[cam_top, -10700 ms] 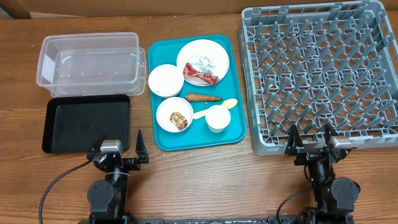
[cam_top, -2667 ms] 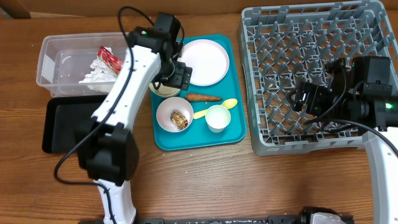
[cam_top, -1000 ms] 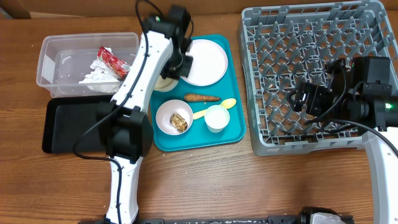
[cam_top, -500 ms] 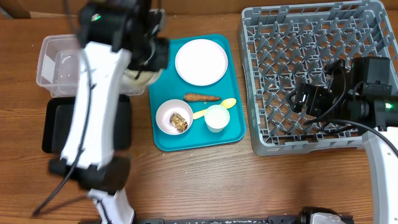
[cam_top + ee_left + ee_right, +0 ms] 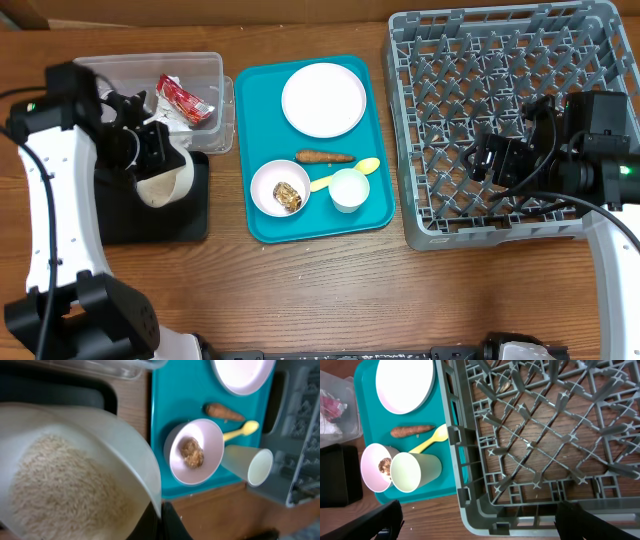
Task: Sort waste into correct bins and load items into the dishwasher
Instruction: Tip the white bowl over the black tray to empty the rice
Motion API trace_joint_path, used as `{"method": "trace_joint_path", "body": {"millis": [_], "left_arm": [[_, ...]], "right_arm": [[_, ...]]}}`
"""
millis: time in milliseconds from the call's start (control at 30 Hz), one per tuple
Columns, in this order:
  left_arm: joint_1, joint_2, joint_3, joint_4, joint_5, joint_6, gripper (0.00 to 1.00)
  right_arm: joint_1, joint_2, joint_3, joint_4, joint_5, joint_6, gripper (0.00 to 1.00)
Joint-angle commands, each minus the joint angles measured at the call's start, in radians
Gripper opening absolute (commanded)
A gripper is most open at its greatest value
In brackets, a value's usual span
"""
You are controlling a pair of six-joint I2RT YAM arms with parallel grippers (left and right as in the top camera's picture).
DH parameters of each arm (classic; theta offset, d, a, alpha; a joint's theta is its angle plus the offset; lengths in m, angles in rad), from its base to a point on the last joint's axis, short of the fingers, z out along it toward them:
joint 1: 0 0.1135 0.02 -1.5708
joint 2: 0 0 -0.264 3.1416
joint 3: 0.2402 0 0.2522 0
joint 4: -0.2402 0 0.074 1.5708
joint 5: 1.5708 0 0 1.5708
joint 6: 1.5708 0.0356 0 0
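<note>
Nearest the robot, the rice bowl (image 5: 160, 183) is being gripped at its rim by the left gripper (image 5: 161, 519), whose jaws are being kept pinched on the bowl's wall. The bowl is being held tilted above the black tray (image 5: 150, 225), and the loose rice (image 5: 60, 487) is being carried inside it. On the other side, the right gripper (image 5: 477, 512) is being held with its jaws spread wide and nothing between them, above the near edge of the dish rack (image 5: 560, 60). Between the arms, on the teal tray (image 5: 375, 215), the second bowl (image 5: 268, 178) with the brown lump (image 5: 288, 194) and the cup (image 5: 350, 190) are being shown just beside each other. Behind them the yellow spoon (image 5: 348, 176) and the carrot (image 5: 325, 157) are lying, and farther still the plate (image 5: 323, 98). Farthest on the left, the red wrapper (image 5: 185, 97) and the crumpled paper (image 5: 168, 110), partly hidden by the arm, are being seen inside the clear tub (image 5: 205, 60)
</note>
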Motion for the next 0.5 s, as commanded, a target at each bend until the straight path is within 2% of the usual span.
{"method": "trace_joint_path", "body": {"millis": [0, 233, 367, 467], "left_arm": [[0.09, 0.03, -0.113, 0.096, 0.256, 0.124, 0.04], [0.207, 0.163, -0.208, 0.159, 0.495, 0.257, 0.04], [0.274, 0.27, -0.213, 0.133, 0.717, 0.331, 0.04], [0.308, 0.323, -0.213, 0.091, 0.824, 0.364, 0.04]], "right_arm": [[0.005, -0.002, 0.026, 0.004, 0.008, -0.003, 1.0], [0.005, -0.002, 0.026, 0.001, 0.005, 0.0, 1.0], [0.005, -0.002, 0.026, -0.002, 0.005, 0.0, 1.0], [0.005, -0.002, 0.026, -0.006, 0.005, 0.0, 1.0]]}}
